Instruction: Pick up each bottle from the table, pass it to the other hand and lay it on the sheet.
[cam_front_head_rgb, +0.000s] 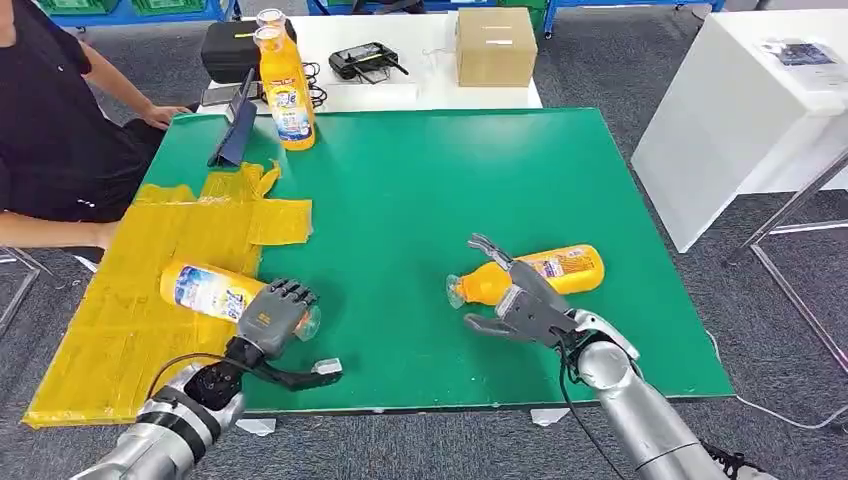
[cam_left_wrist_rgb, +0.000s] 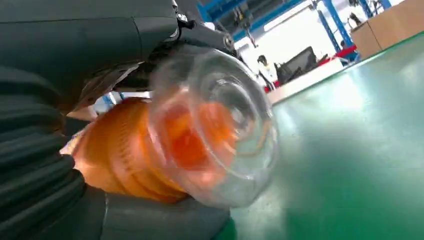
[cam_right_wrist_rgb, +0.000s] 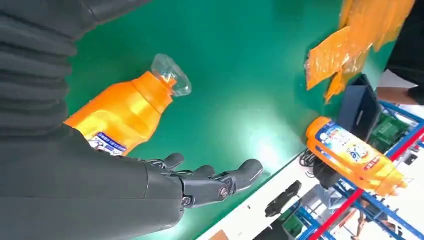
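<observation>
An orange juice bottle with a clear cap lies at the right edge of the yellow sheet. My left hand is open over its neck, fingers over the top and thumb held out on the near side. A second orange bottle lies on the green table, cap toward my left. My right hand is just in front of it, fingers spread with nothing in them. In the right wrist view this bottle lies close beside the palm. Two more bottles stand upright at the table's back left.
A person in black sits at the left by the sheet, a hand resting near the table's back corner. A dark blue stand is beside the upright bottles. Behind is a white table with a cardboard box, a black case and a controller. A white cabinet stands at the right.
</observation>
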